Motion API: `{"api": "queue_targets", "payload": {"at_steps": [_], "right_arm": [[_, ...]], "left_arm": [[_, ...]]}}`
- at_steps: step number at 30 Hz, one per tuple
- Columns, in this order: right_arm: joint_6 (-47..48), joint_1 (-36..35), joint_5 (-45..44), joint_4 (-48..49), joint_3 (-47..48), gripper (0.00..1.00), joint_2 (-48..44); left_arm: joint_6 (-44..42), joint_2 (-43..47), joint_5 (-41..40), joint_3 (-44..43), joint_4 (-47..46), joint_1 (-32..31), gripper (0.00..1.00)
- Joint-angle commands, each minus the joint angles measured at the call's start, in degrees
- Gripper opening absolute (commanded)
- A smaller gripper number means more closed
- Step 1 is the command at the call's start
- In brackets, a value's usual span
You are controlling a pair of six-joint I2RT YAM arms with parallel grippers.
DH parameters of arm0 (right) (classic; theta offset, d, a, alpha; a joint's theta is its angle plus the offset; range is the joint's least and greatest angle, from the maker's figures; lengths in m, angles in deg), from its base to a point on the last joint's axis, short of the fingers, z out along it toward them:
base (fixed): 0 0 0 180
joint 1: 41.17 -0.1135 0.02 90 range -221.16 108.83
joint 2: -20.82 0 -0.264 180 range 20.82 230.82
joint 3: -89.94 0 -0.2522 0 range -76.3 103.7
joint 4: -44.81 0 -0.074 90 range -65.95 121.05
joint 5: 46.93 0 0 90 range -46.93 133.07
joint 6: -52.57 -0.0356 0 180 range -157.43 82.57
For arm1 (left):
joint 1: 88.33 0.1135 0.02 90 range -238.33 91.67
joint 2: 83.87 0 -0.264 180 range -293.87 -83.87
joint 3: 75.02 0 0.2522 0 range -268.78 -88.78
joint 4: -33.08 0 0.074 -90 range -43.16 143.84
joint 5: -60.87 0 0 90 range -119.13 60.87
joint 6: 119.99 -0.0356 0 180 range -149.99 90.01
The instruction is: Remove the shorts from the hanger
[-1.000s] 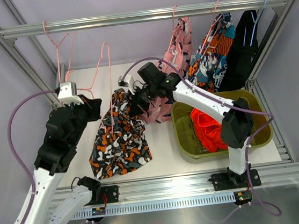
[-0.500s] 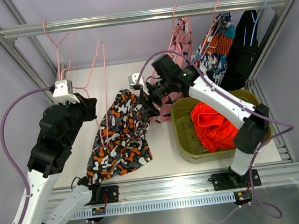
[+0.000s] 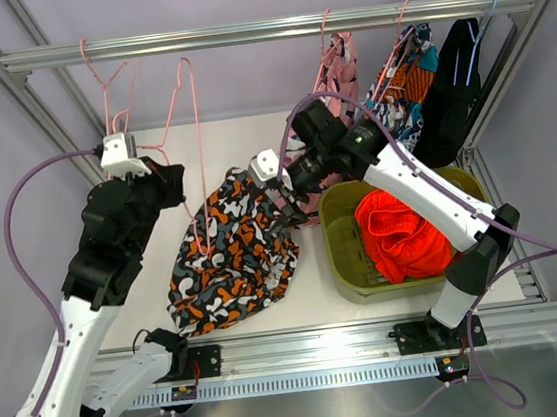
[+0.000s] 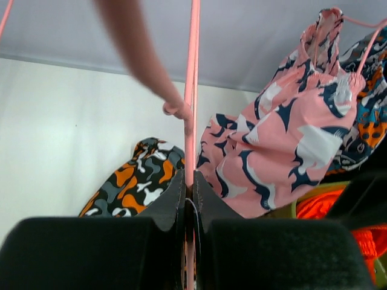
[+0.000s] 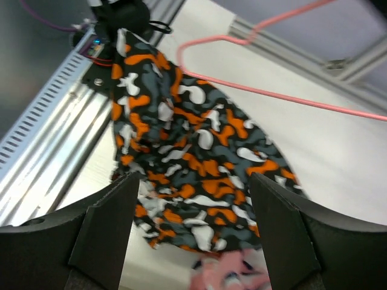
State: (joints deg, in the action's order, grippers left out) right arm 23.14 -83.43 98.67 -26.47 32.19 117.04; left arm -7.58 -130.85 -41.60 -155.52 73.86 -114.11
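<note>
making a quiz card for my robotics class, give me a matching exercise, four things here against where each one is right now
Things:
1 camouflage shorts
2 orange shorts
3 pink printed shorts
4 pink hanger in the left wrist view

Places:
A in the green bin
B hanging from the top rail
C gripped by the left gripper
D lying on the table

Pairs: 1-D; 2-A; 3-B; 4-C
</note>
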Motion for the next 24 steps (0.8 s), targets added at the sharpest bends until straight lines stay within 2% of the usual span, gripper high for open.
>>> {"api": "queue_targets", "payload": {"at_steps": [1, 4, 8, 10, 12, 17, 24], "right_arm": [[-5.79, -1.51, -0.83, 4.76, -6.44, 0.82, -3.32], [-4.78, -1.16, -7.93, 7.59, -5.92, 0.84, -4.73], [2.43, 2.0, -7.87, 6.45, -2.07, 0.86, -4.82], [6.02, 3.32, -7.78, 6.37, -0.3, 0.86, -4.47], [7.53, 3.68, -8.13, 7.06, 2.16, 0.86, -3.59], [7.02, 3.33, -9.36, 16.88, 4.0, 0.87, -2.1], [5.61, 1.04, -14.98, 21.21, 11.04, 0.92, 4.67]], "left_arm": [[0.71, -4.07, -2.21, -3.21, -9.01, 0.47, 0.0], [-3.33, -7.06, 2.51, -7.34, -3.84, 0.64, 0.0], [-10.7, -7.25, 12.1, -9.28, 5.12, 0.64, 0.0], [-12.21, -6.64, 18.06, -10.16, 11.62, 0.73, 0.0], [-13.18, -4.53, 20.28, -9.9, 16.01, 0.73, 0.0], [-11.79, -0.13, 26.96, -8.41, 19.9, 0.73, 0.0], [-9.23, 0.75, 31.98, -6.03, 18.76, 0.64, 0.0]]}}
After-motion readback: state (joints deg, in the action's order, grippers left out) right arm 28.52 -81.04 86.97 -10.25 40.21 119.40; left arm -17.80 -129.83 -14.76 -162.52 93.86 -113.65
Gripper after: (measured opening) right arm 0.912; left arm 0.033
